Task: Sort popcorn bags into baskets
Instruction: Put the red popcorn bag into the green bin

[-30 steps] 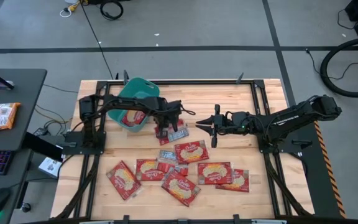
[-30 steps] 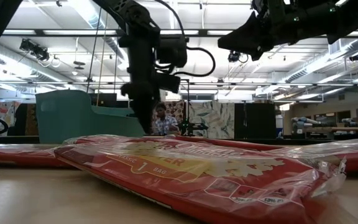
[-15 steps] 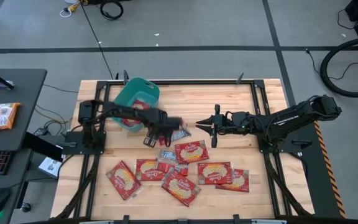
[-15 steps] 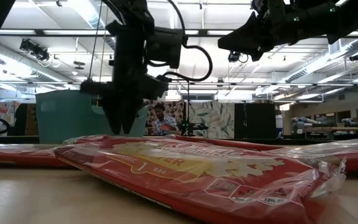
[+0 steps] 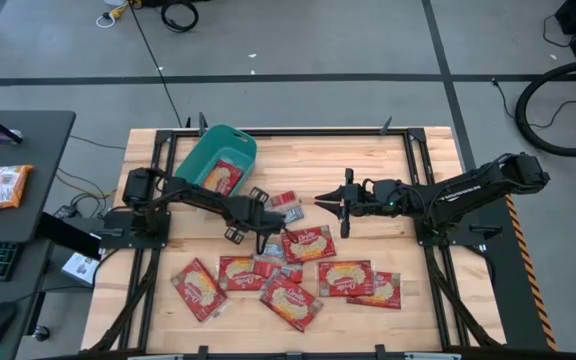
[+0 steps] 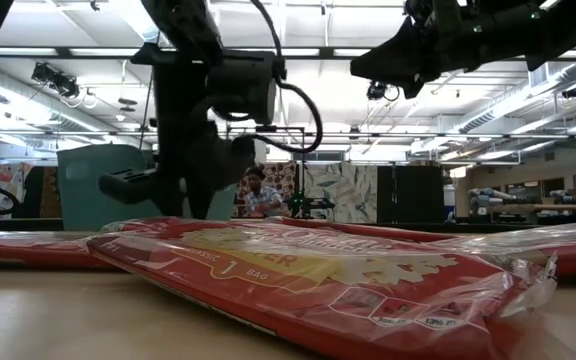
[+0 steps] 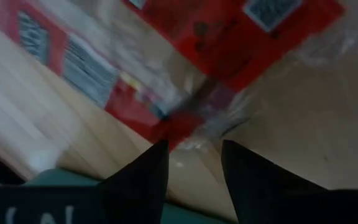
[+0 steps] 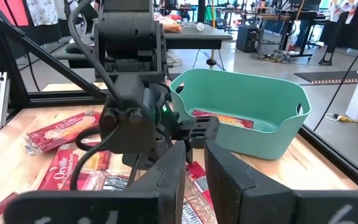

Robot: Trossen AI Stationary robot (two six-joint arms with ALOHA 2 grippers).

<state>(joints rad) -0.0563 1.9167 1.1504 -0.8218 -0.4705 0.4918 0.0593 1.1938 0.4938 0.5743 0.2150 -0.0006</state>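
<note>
The teal basket (image 5: 204, 152) stands at the table's far left with one popcorn bag (image 5: 225, 176) lying flat in it; the right wrist view shows that bag (image 8: 224, 119) on the basket's floor (image 8: 272, 134). A pale-sided bag (image 5: 286, 206) lies flat on the wood right of the basket. Several red bags (image 5: 308, 243) lie spread over the near half of the table (image 6: 308, 265). My left gripper (image 5: 261, 236) hangs open just over the bags' far edge, a red and pale bag (image 7: 229, 43) under its fingers. My right gripper (image 5: 320, 201) hovers mid-table, a narrow empty gap between its fingers (image 8: 195, 163).
Black frame rails (image 5: 150, 250) run along the table's left and right sides. Bare wood (image 5: 368, 160) lies at the far right. A dark desk (image 5: 8, 200) with packets stands off the table's left. A person (image 6: 258, 192) sits in the room behind.
My left gripper has opened and moved from beside the basket toward the table's near edge, turning as it went; it now hangs over the spread bags. The pale-sided bag that was under it now lies uncovered on the wood. My right gripper has kept still.
</note>
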